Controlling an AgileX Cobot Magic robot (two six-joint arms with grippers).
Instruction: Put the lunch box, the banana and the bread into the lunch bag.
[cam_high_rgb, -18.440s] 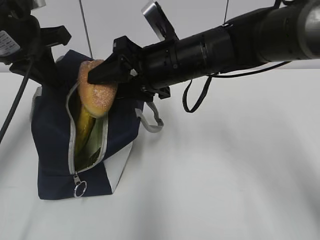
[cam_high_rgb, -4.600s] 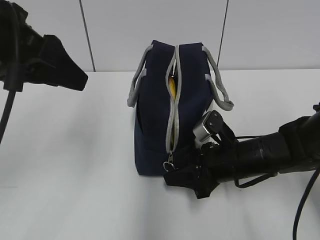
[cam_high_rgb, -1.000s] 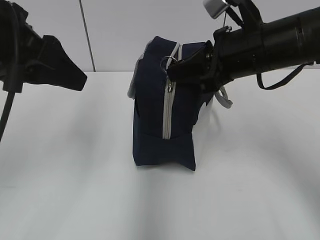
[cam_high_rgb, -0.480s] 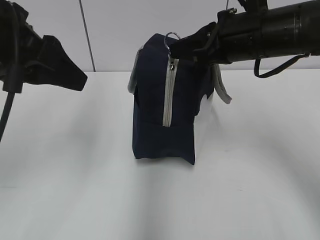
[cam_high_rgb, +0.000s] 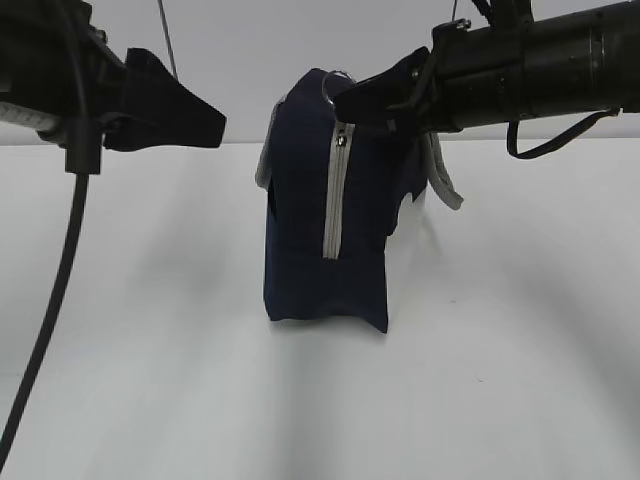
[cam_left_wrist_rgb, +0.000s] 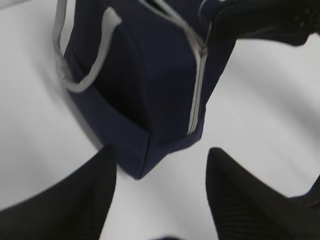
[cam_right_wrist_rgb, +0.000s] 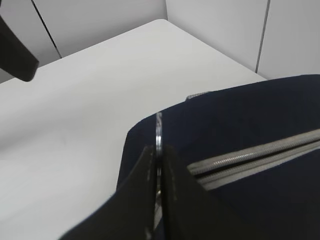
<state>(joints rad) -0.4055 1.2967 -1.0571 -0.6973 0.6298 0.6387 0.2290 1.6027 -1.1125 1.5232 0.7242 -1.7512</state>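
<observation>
The navy lunch bag (cam_high_rgb: 300, 230) stands upright on the white table, its grey zipper band (cam_high_rgb: 334, 195) closed along the near end. It also shows in the left wrist view (cam_left_wrist_rgb: 130, 85) and the right wrist view (cam_right_wrist_rgb: 250, 120). My right gripper (cam_high_rgb: 345, 102) is at the bag's top near corner, shut on the zipper's ring pull (cam_right_wrist_rgb: 159, 131). My left gripper (cam_high_rgb: 215, 125) hangs left of the bag, apart from it; in the left wrist view it (cam_left_wrist_rgb: 160, 165) is open and empty above the table. The lunch box, banana and bread are hidden from view.
Grey strap handles hang on the bag's sides (cam_high_rgb: 445, 185) (cam_left_wrist_rgb: 82, 75). White table (cam_high_rgb: 480, 350) surrounds the bag; a white panelled wall (cam_high_rgb: 250, 40) stands behind. A black cable (cam_high_rgb: 50, 300) hangs from the left arm.
The right gripper pulled the ring pull from low on the bag's near end to its top corner, closing the zipper. The left gripper moved right, towards the bag.
</observation>
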